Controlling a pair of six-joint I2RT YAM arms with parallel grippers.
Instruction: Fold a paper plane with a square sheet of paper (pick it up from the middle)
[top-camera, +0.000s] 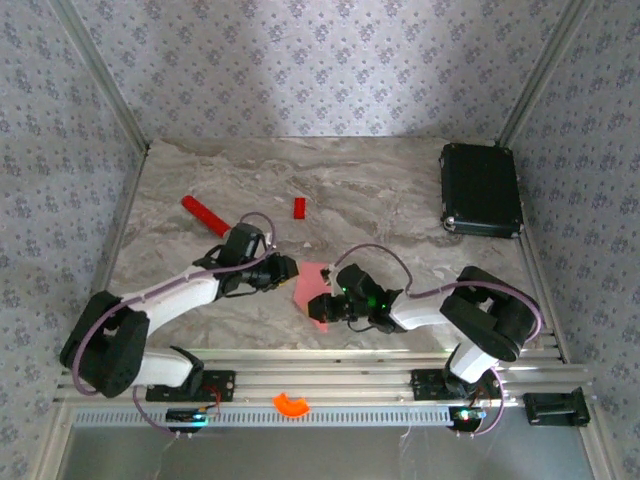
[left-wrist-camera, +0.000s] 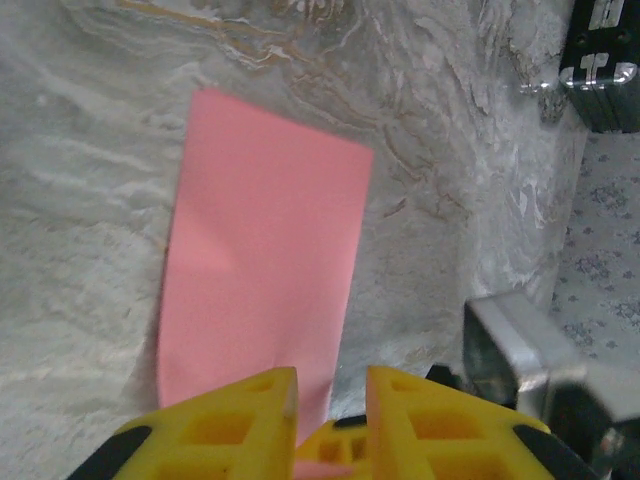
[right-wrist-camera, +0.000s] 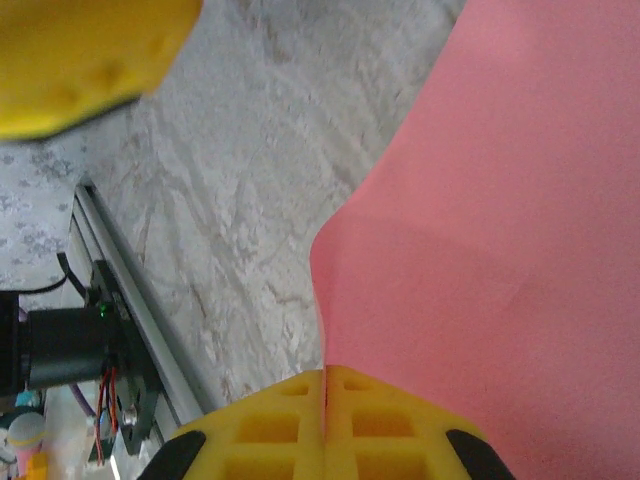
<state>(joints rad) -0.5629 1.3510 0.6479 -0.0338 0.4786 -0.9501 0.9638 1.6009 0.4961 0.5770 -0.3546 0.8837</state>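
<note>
- Left wrist view — my left gripper (left-wrist-camera: 331, 390) sits at the bottom of the frame, jaws narrow but apart. The near edge of the square sheet of paper (left-wrist-camera: 265, 260) runs down into the gap. I judge that nothing is pinched there yet.
- In that same view the sheet's far end lies flat on the marble table (left-wrist-camera: 90, 250), reaching toward the upper middle of the frame.
- Right wrist view: my right gripper (right-wrist-camera: 325, 385), at bottom centre, has its jaws pressed together on the sheet. The sheet spreads over the right half of the frame, with a soft buckle just above my fingertips.
- Top external view puts the sheet at the centre of the picture, between my two grippers, the left just above and left of it, the right just below and right.
- Step in hand, as I read it, is an early fold. From the left the sheet looks like a narrow rectangle, so it is probably doubled once, though I cannot make out the layers.
- The next move calls for my left jaws to meet squarely on that edge without crumpling it. Then both grippers must bring the edges into line before any crease is pressed — thin paper skews or tears under an uneven pull.
</note>
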